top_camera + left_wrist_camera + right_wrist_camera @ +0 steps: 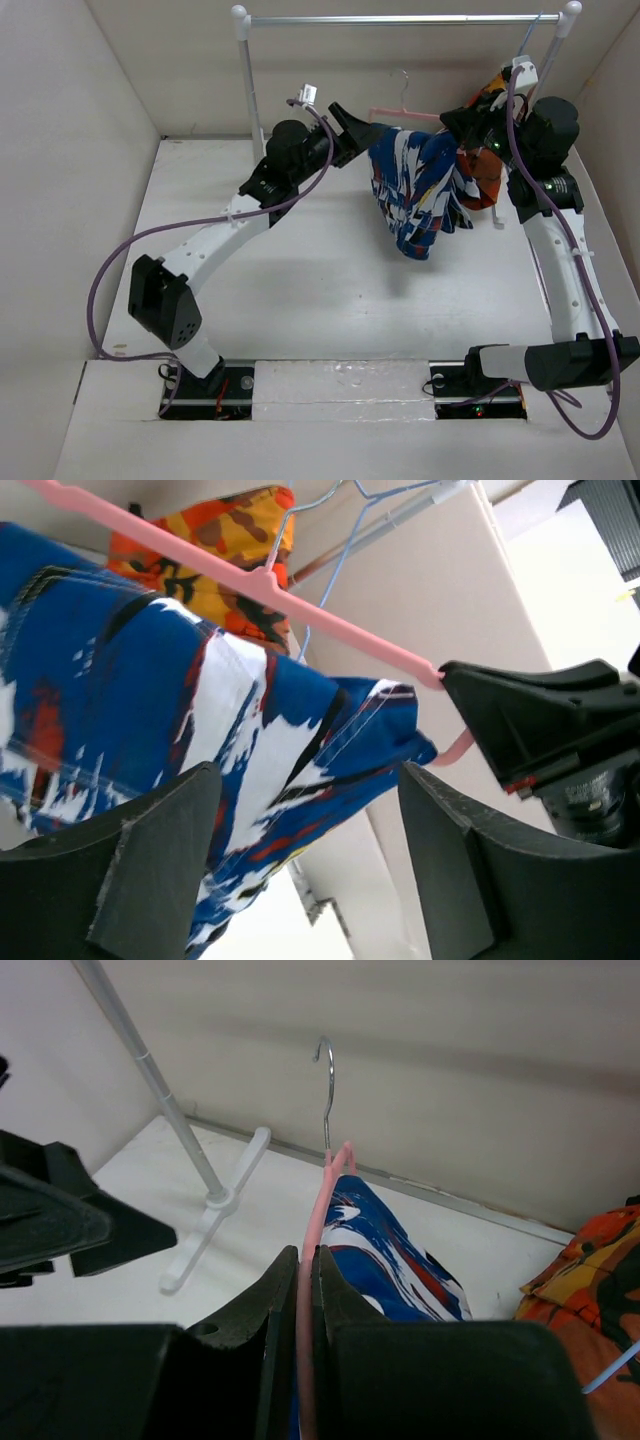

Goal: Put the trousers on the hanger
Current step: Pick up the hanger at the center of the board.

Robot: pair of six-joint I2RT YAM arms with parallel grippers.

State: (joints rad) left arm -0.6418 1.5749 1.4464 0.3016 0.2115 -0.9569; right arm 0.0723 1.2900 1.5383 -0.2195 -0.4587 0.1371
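The blue trousers [420, 190] with white and red splotches hang draped over the thin pink hanger [400, 113], held up above the table. My right gripper [465, 125] is shut on the hanger's end; in the right wrist view the pink hanger [315, 1210] runs between the closed fingers [340, 1290], with the trousers [390, 1260] on its right. My left gripper [355, 130] is open at the trousers' left edge. In the left wrist view the trousers [200, 710] hang from the hanger [300, 605] just beyond the spread fingers [150, 870].
A white clothes rack [400, 18] stands at the back, its left pole [248, 80] near my left arm. An orange-red patterned garment [485, 170] on a pale bluish hanger [330, 560] hangs at the right, behind my right gripper. Box walls surround the table.
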